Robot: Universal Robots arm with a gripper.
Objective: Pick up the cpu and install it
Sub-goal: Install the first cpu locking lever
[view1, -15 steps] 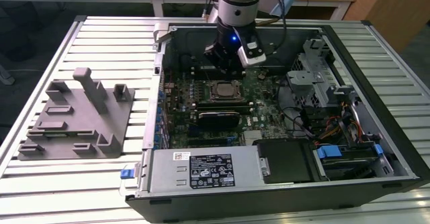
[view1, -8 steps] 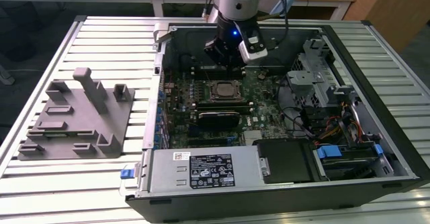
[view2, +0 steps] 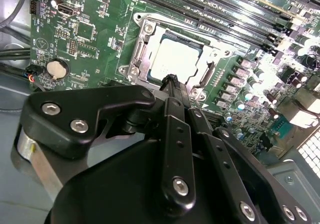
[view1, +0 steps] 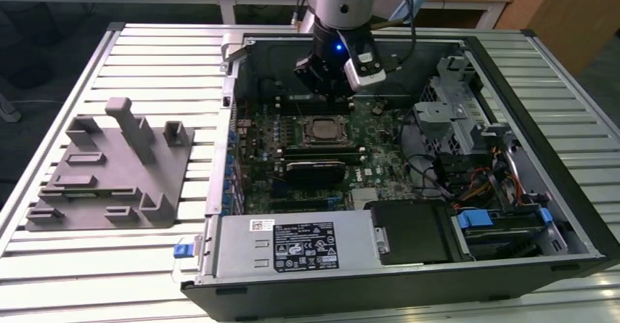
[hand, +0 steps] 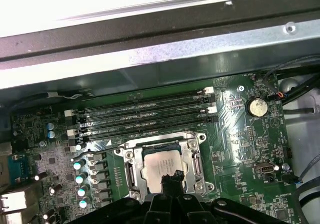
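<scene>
The cpu (view2: 175,58) lies flat in the square metal socket frame (view2: 142,46) on the green motherboard, its silvery top showing in both wrist views (hand: 160,166). In the exterior view it sits mid-board (view1: 320,129). My gripper (view2: 172,79) hangs just above the socket's edge, its black fingers pressed together with nothing between them. The first wrist view shows the shut tip (hand: 175,176) over the cpu's near rim. From the exterior view the gripper (view1: 335,87) is inside the open computer case, a little behind the socket.
The open computer case (view1: 542,69) lies on a slatted metal table. A grey plastic fixture (view1: 107,170) stands at the exterior view's left. A black block (view1: 315,170), memory slots (hand: 145,116), drive bays and cables (view1: 465,141) surround the socket.
</scene>
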